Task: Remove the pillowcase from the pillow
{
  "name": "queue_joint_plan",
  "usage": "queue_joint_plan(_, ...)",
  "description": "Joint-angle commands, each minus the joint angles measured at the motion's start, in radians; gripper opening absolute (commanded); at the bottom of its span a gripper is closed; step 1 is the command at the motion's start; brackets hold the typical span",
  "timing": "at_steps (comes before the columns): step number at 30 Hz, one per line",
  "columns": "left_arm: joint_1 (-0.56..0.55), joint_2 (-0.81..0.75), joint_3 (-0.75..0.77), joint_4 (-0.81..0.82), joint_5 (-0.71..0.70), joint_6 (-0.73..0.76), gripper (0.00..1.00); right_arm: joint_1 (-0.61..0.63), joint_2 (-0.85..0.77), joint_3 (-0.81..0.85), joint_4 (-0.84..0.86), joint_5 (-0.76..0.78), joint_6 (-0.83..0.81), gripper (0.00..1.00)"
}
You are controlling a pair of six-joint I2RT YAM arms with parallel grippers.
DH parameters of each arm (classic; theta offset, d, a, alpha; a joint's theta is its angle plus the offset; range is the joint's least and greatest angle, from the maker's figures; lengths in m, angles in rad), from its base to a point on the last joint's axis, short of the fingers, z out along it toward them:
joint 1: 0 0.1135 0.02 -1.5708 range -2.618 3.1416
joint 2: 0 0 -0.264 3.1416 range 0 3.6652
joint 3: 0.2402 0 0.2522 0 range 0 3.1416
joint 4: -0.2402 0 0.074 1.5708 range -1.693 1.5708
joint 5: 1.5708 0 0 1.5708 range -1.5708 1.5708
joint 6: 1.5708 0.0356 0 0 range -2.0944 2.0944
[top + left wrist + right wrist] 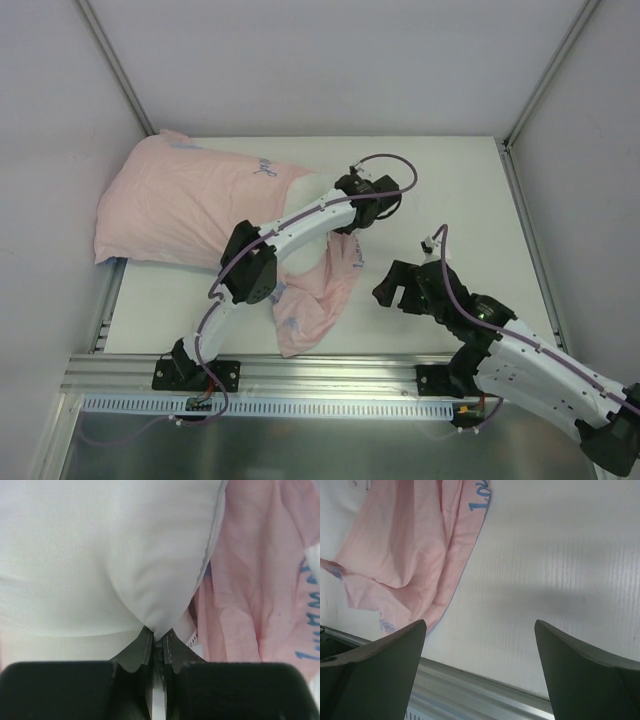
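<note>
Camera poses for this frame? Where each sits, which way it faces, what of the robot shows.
Top external: fixed above and behind the robot, looking down on the table; left arm and right arm show.
Left wrist: on the left arm, facing the pillow close up; left tool shut on it.
Right wrist: on the right arm, angled down at table and rail; right tool open.
Shared: the pink pillowcase appears in all three.

The pillowcase (180, 210) is showing pale pink with blue lettering; the pillow (100, 555) is showing plain white.
</note>
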Motion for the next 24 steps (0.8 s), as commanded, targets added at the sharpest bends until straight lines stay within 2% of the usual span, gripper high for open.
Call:
queue_joint_plan(1,0.017,-0.199,0.020,0.005,0.155,-0.026,0.00,-0.001,0.048,0.003,0.094,-0.055,0.008,0.95)
queue_joint_plan(11,0.083,-0.470,-0.132,0.204,0.518,-0.029,0.00,0.064,0.201,0.081,0.280,-0.082,-0.018,0.96)
queue_joint_plan(16,0.090,-0.508,-0.166,0.212,0.532,-0.025,0.00,0.106,0.223,0.128,0.384,-0.140,-0.108,0.93)
queue_joint_plan(20,0.097,-0.516,-0.177,0.221,0.553,-0.036,0.00,0.130,0.232,0.141,0.458,-0.183,-0.150,0.96)
queue_joint_plan(24,0.104,-0.507,-0.157,0.226,0.556,-0.029,0.00,0.178,0.302,0.160,0.574,-0.291,-0.173,0.98)
